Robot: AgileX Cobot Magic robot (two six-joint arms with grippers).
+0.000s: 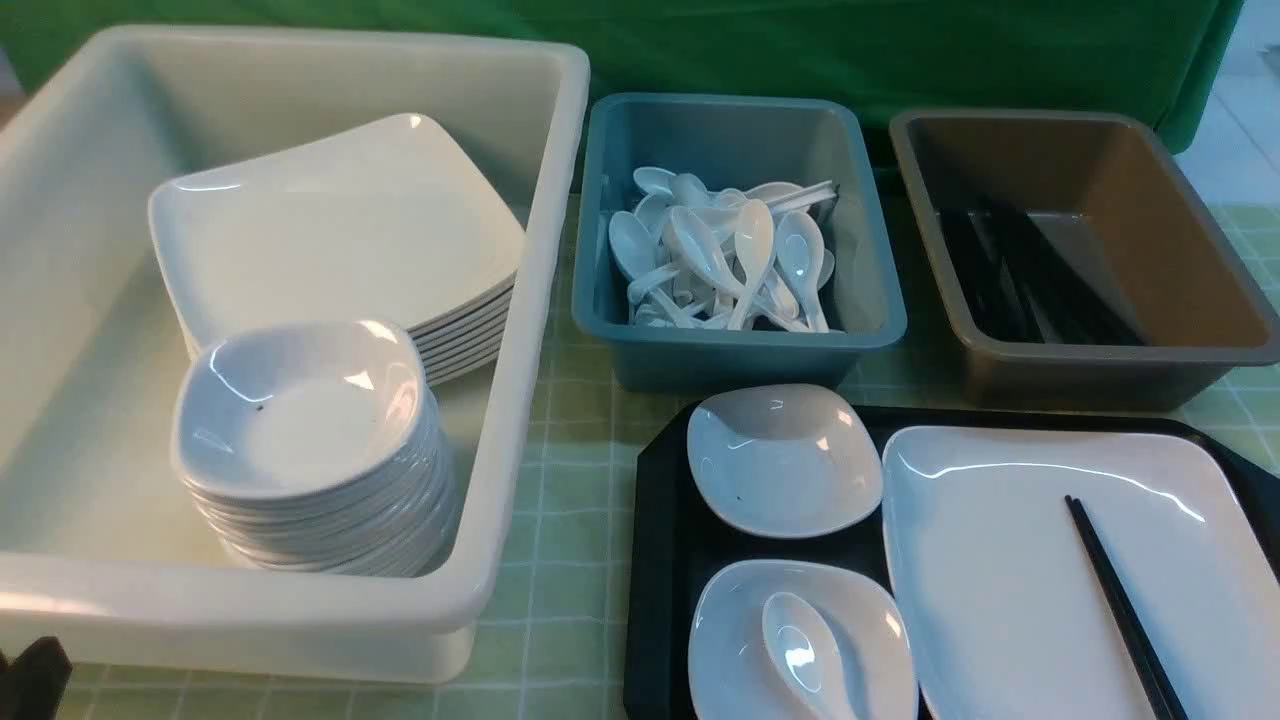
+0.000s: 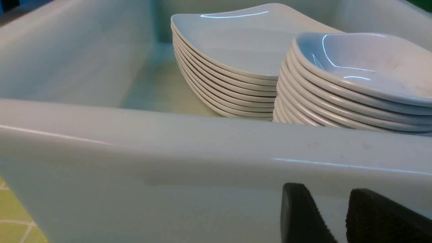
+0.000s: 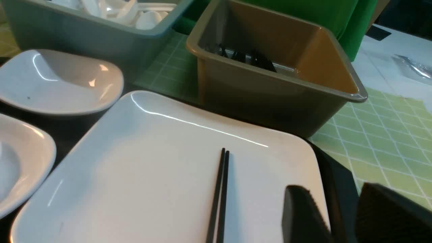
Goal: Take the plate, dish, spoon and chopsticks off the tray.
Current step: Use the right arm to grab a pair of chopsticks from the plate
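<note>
The black tray (image 1: 665, 520) sits at the near right. On it lie the large white plate (image 1: 1000, 560) with the black chopsticks (image 1: 1120, 600) across it, a far small dish (image 1: 780, 460), and a near small dish (image 1: 880, 640) holding the white spoon (image 1: 800, 645). My right gripper (image 3: 332, 187) is open and empty, over the plate's (image 3: 152, 162) right edge and the tray rim (image 3: 337, 179), right of the chopsticks (image 3: 219, 192). It is out of the front view. My left gripper (image 2: 325, 189) is open and empty, close against the near outer wall of the white tub (image 2: 168, 152).
The big white tub (image 1: 530, 300) at left holds a stack of plates (image 1: 340, 220) and a stack of small dishes (image 1: 300, 410). A teal bin (image 1: 740, 350) full of spoons stands behind the tray. A brown tub (image 1: 1080, 370) with black chopsticks stands at back right.
</note>
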